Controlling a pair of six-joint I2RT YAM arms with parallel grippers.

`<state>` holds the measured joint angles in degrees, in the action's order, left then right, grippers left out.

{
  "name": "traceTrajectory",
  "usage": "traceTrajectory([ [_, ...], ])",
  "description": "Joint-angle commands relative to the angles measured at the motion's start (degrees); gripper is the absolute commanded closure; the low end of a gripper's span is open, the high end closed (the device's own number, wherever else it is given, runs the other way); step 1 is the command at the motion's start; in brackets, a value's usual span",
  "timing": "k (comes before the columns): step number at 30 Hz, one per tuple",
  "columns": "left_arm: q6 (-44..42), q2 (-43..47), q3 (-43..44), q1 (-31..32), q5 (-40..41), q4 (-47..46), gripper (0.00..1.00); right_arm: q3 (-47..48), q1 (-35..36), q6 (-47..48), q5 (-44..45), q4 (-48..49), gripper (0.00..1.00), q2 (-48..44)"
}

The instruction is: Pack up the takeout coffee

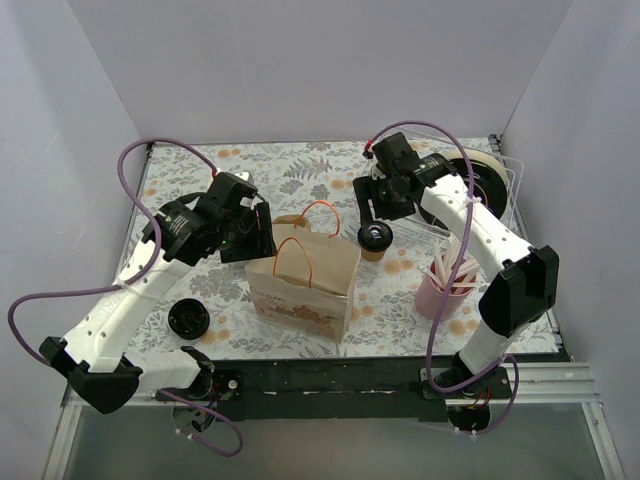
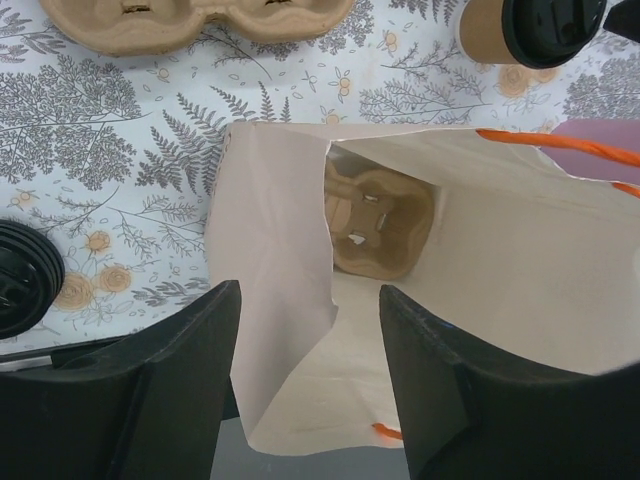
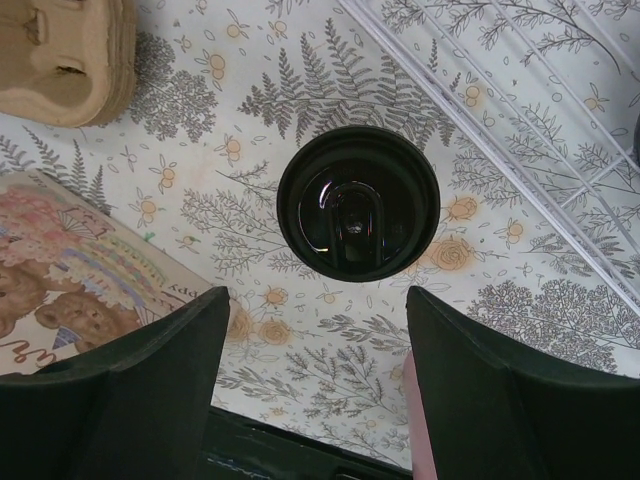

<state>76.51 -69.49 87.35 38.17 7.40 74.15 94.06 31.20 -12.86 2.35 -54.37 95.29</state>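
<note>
Hard bits first. The right wrist camera looks straight down on the small kraft-brown paper cup with a round black plastic lid [image 3: 357,203], so it's all lid and the brown wall is hidden. The left wrist camera cuts the cup off at its top right corner.

Inside the tall brown paper bag with orange handles [image 1: 305,285] there's a moulded cardboard cup carrier [image 2: 380,220]. It's partly hidden behind a folded-in bit of bag wall, and I can't really see the bag floor around it. A second cardboard carrier [image 2: 190,20] is cropped by the top edge, and the stack of black lids [image 1: 188,320] is half out of frame in the left wrist view. I can't make out what's in the clear tray [image 1: 508,200] behind the right arm. The pink cup [image 1: 438,295] holds pale sticks of some sort.

Poses: the left arm is bent over the bag's left side, with the left end effector [image 1: 255,228] pointing down at the bag mouth. Its fingers are apart with the bag's rim in the gap, not pinched as far as I can see, so it's holding nothing. The right arm reaches in from the right, and the right end effector [image 1: 383,208] hangs right above the cup, fingers wide apart, empty and clear of the lid. The cup stands upright on the fern-print worktop [image 1: 190,175], just beside the bag's far right corner, outside it
</note>
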Motion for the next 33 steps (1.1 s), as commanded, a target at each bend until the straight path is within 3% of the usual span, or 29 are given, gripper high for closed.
traceTrajectory([
  [1,-3.3,-0.1,-1.2,-0.2,-1.1,0.3,0.51,2.5,-0.3,1.2,1.2,-1.8,0.20,2.5],
  [9,-1.2,0.2,0.5,-0.2,-3.3,-1.2,1.00,4.2,-0.4,2.2,2.0,-4.0,0.16,6.2],
  [18,6.0,2.8,-1.6,-0.2,-6.1,-7.9,1.00,3.8,-1.1,4.7,2.5,-3.5,0.15,9.0],
  [33,6.7,6.7,-5.3,-0.2,-1.8,-5.4,1.00,1.4,-1.1,6.0,-0.2,-1.4,0.16,9.9],
])
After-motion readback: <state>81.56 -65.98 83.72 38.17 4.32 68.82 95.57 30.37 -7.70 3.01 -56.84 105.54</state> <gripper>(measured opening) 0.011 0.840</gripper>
